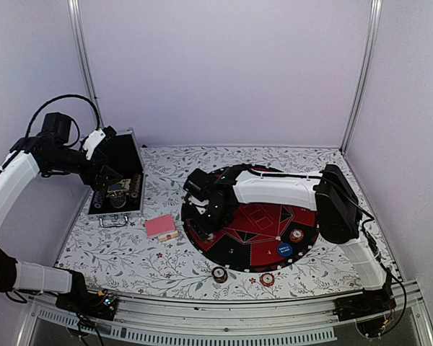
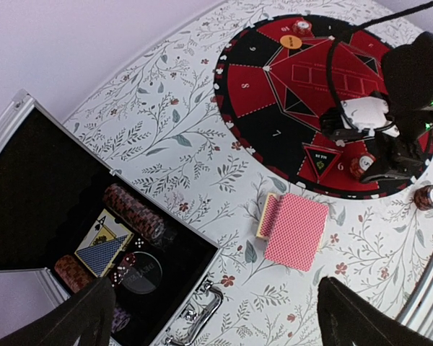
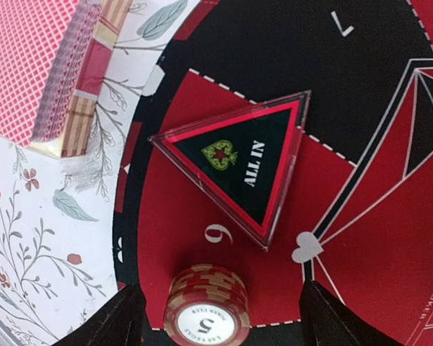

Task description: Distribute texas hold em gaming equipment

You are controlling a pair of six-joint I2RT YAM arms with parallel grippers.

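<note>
Over the left edge of the round mat [image 1: 256, 249], the right hand [image 3: 221, 287] hangs with its jaws parted, one of its fingers [image 3: 119, 317] on each side of a short stack of poker chips [image 3: 206, 310]. The stack stands on a red segment of the mat, between the fingers with a gap on either side, so nothing is gripped. Just beyond it, a triangular ALL IN marker [image 3: 245, 162] lies flat on the same segment.

Off the mat, on the flowered worktop [image 1: 151, 263], a deck of cards [image 2: 297, 229] lies back up, near the right hand. Two more chip stacks [image 1: 219, 274] stand on the worktop just beside the mat's near edge. On the mat's right side, a blue button disc [image 1: 284, 251] lies near another chip stack [image 1: 296, 235]; an orange button disc [image 2: 290, 41] lies just beside a different stack, at the mat's far edge.

Well apart from all these, the left hand [image 2: 216, 285] is wide open and holds nothing. It hovers above the open silver case [image 1: 101, 210], where rows of chips [image 2: 133, 213] and an ace card [image 2: 101, 249] lie.
</note>
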